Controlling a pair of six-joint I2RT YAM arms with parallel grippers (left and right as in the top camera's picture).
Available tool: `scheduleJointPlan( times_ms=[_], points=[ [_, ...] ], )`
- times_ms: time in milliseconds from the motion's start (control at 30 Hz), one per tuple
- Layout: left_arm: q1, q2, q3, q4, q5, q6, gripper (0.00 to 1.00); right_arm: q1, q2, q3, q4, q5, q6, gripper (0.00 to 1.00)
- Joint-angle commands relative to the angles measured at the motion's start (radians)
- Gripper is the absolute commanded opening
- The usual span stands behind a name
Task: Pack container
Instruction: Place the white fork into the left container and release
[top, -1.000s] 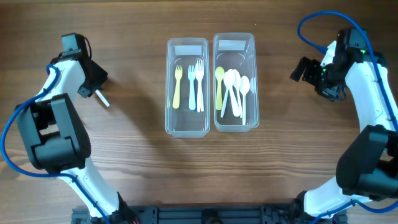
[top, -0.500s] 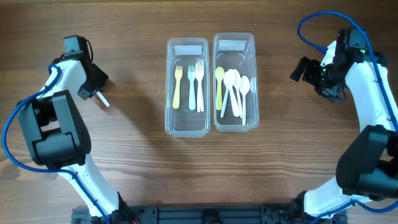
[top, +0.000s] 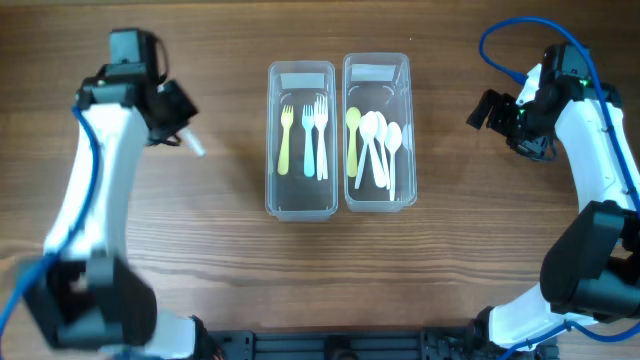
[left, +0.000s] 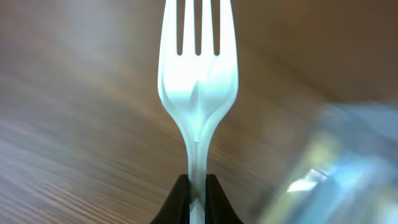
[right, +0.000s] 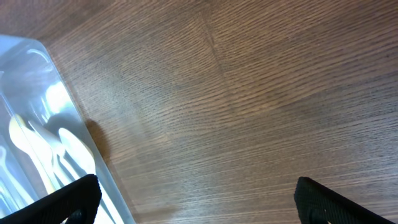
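Observation:
Two clear containers stand side by side at the table's middle. The left container (top: 300, 205) holds three forks, the right container (top: 380, 200) holds several spoons. My left gripper (top: 180, 130) is shut on a white plastic fork (left: 198, 74) by its handle, left of the containers and above the table. The fork's end (top: 195, 147) pokes out towards the left container. In the left wrist view the tines point away and a blurred container edge (left: 336, 162) shows at the right. My right gripper (top: 492, 112) is open and empty, right of the right container (right: 37, 112).
Bare wooden tabletop (top: 470, 250) surrounds the containers. Blue cables run along both arms.
My left arm has swung up and to the right with the white fork, closer to the left container. The right arm has not moved.

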Motion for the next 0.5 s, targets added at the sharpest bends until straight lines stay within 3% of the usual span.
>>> scheduleJointPlan(
  times_ms=[0, 67, 200, 367, 467],
  points=[
    [-0.205, -0.117, 0.016, 0.003, 0.05, 0.02, 0.04, 0.0, 0.003, -0.003, 0.013, -0.009, 0.034, 1.0],
    [-0.351, -0.114, 0.012, 0.003, -0.038, 0.02, 0.04, 0.0, 0.003, -0.003, 0.016, -0.009, 0.034, 1.0],
    [-0.502, -0.042, -0.013, 0.04, -0.152, 0.031, 0.06, 0.0, 0.003, -0.003, 0.018, -0.009, 0.03, 1.0],
    [-0.572, 0.114, -0.014, 0.16, -0.148, 0.282, 0.19, 0.0, 0.003, -0.003, 0.033, -0.009, 0.03, 1.0],
    [-0.56, 0.183, -0.014, 0.206, -0.148, 0.291, 0.3, 0.0, 0.003, -0.003, 0.034, -0.009, 0.025, 1.0]
  ],
)
